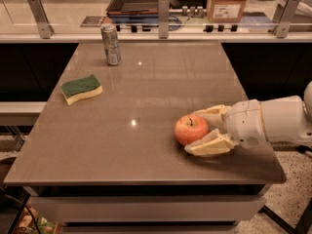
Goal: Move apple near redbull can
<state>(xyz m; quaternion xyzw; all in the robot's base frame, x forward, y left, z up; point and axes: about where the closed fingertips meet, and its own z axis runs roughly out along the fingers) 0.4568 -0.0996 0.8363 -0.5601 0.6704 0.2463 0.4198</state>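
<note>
The red-orange apple (190, 129) sits on the brown table (146, 106) near the front right. My gripper (204, 130) reaches in from the right with its cream fingers open around the apple's right side, one finger behind it and one in front. The fingers look close to the apple or touching it, and the apple rests on the table. The silver redbull can (111, 45) stands upright at the far left of the table, far from the apple.
A green and yellow sponge (81, 88) lies at the left of the table. A glass rail with metal posts (163, 16) runs along the far edge, with a cardboard box (226, 2) behind it. The table's front edge is close to the apple.
</note>
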